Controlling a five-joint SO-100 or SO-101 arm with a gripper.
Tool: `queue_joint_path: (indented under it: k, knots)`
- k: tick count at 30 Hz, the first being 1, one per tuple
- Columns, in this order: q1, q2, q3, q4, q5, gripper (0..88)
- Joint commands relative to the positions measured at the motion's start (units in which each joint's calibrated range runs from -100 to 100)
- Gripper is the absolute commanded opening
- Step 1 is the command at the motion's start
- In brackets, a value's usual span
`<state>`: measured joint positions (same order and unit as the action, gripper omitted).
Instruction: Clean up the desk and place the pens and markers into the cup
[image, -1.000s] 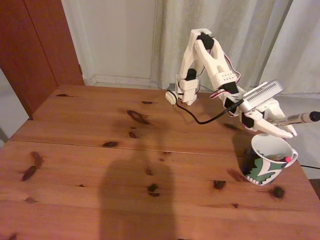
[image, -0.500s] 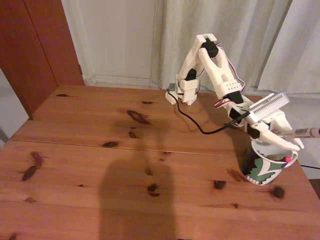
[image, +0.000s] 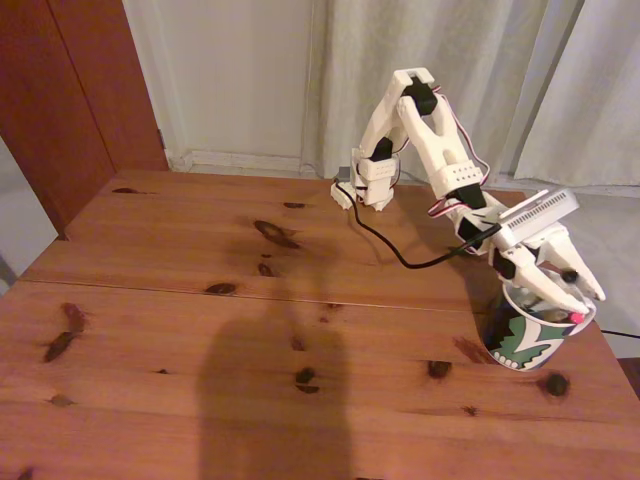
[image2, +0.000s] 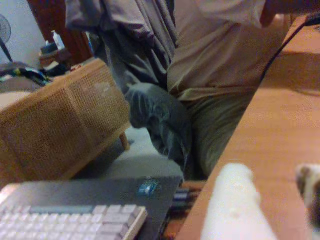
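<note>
A white arm (image: 420, 130) over a reddish-brown, dark-knotted desk (image: 250, 330); the white cup (image: 530, 330) bears a dark green, black and white pattern; pale curtains (image: 450, 70) behind.

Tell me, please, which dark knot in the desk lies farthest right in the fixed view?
The round knot just in front of the cup, below its base in the picture; every other dark knot lies left of the cup.
</note>
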<state>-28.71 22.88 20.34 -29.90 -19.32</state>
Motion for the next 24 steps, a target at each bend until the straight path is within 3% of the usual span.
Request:
queue_joint_path:
  k: [1,11,24]
  knots:
    - [0.53,-1.24,-0.23,-0.93,0.51,10.3]
    - [2.94,-4.30,-2.03,-0.93,0.25,10.1]
    - [9.69,-15.39,8.79,-0.93,2.55,10.2]
